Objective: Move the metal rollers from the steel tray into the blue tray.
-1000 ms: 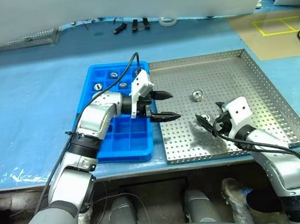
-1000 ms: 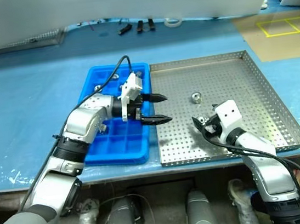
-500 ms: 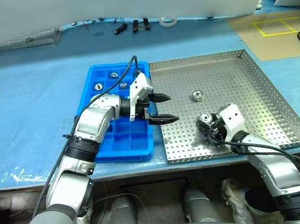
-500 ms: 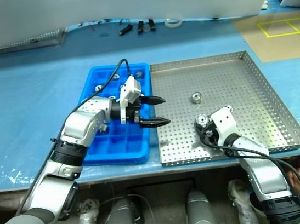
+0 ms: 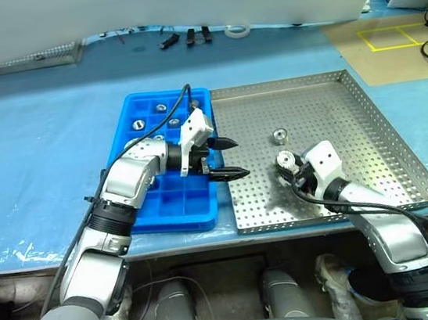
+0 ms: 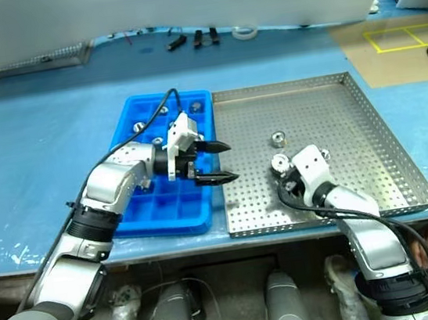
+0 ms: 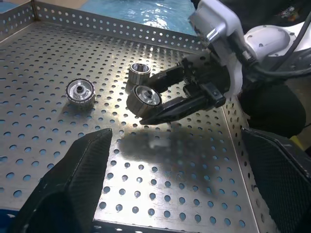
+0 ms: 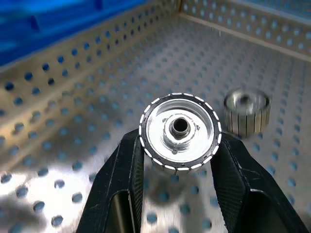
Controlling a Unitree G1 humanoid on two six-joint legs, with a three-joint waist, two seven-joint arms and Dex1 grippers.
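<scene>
You have several metal rollers (image 5: 138, 125) already in the blue tray (image 5: 169, 205), your right gripper (image 8: 179, 145) is clamped on one roller (image 8: 179, 128), another roller (image 5: 279, 135) lies loose in the steel tray (image 5: 365, 108), and your left gripper (image 5: 226, 158) hangs spread and empty.

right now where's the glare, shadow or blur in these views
Left wrist view: glare streaks the perforated steel tray, a dark shadow lies under the right pincer. Right wrist view: the gripped shiny metal roller is sharp, the loose roller behind blurred.

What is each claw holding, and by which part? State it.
The right claw holds one metal roller, pinched across its ribbed outer rim, face toward the wrist camera. The left claw is open and holds nothing.
</scene>
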